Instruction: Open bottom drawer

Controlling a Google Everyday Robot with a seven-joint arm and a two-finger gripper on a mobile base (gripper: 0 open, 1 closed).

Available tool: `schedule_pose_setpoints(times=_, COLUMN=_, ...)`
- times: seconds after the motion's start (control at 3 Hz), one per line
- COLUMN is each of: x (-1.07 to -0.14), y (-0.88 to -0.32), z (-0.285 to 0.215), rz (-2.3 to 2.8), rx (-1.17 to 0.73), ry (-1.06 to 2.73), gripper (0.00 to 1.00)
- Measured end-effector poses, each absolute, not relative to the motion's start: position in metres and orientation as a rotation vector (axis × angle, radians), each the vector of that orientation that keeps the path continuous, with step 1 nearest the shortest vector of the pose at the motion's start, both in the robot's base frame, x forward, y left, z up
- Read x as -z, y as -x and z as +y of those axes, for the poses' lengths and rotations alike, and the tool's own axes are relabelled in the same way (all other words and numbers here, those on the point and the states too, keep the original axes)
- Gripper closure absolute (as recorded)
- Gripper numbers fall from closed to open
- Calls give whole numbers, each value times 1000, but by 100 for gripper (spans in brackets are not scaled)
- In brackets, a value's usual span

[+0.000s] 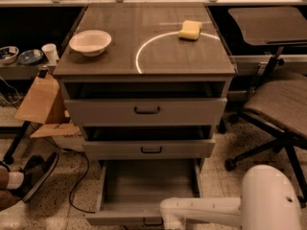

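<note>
Bottom drawer sits pulled out at base of cabinet, front facing cam, long axis running L-R. Gripper at drawer's front panel; grip state can't tell.

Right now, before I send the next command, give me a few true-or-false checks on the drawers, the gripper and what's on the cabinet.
1. The bottom drawer is pulled out further than the two above it. True.
2. A white bowl sits on the left side of the cabinet top. True.
3. The gripper is up over the cabinet top. False: it is low down, at the front edge of the bottom drawer.
4. The yellow sponge lies inside the bottom drawer. False: it is on the cabinet top, towards the right rear, and the visible part of the drawer's tray shows nothing in it.
</note>
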State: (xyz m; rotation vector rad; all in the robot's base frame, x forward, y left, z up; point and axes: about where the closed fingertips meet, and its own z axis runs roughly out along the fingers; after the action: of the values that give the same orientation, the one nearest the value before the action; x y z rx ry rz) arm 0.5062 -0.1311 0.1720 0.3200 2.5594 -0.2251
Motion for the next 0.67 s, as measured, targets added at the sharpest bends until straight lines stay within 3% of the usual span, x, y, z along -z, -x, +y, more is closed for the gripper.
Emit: schedule_pose_setpoints(times=0.67, x=-223, y=-485, z=-184, rz=2457, rx=293, ry=-421, gripper=100)
